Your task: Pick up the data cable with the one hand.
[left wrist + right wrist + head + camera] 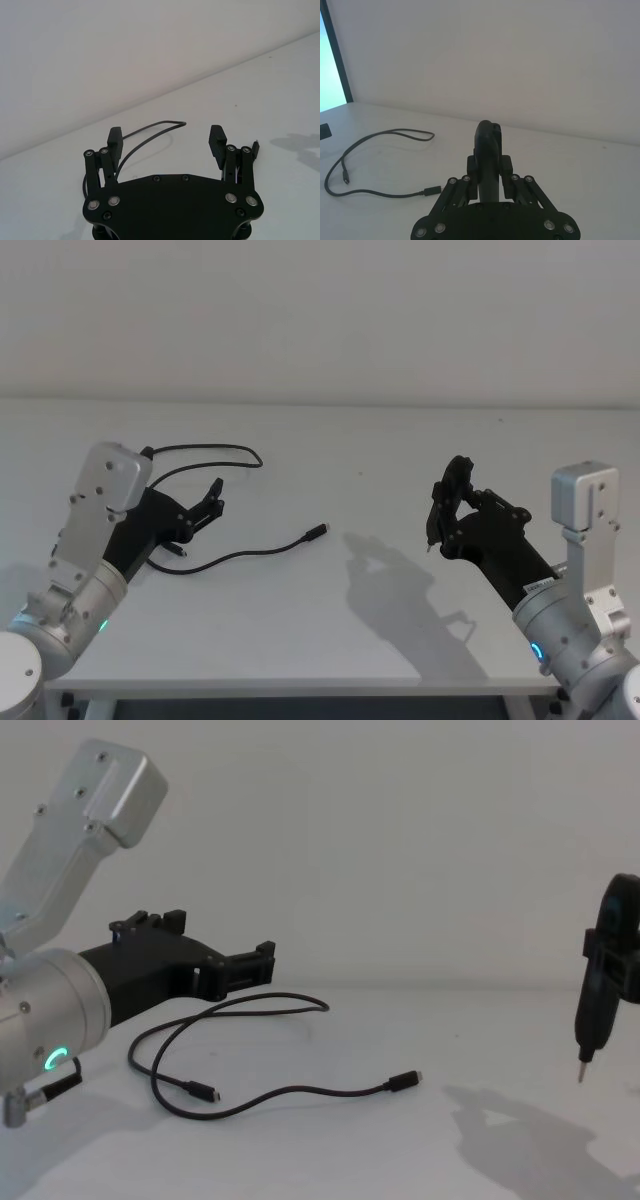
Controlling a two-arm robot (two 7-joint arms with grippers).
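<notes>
In the head view we see the left gripper point(213, 498) at the left of the frame, its fingers spread wide with nothing between them, hanging over the left part of the data cable point(250, 552). The thin black cord lies slack on the white table point(330, 640), looping toward the upper left, and one metal-tipped plug point(318, 531) sits near the middle of the frame. At the right, the right gripper point(452, 480) is raised, well apart from the cable. In the left wrist view we look out between the left gripper's point(166, 135) ribbed fingers point(216, 137), which are wide apart and empty. An arc of the cable point(150, 131) lies on the table beyond them. In the right wrist view the right gripper's point(487, 132) fingers are closed on a black screwdriver-like tool, and the cable point(370, 192) curves across the lower left. In the chest view the left gripper point(215, 940) is above the table at the left, clear of the cable point(290, 1092), which lies flat below it and reaches to centre frame. The right gripper point(605, 960) stands upright at the right edge.
</notes>
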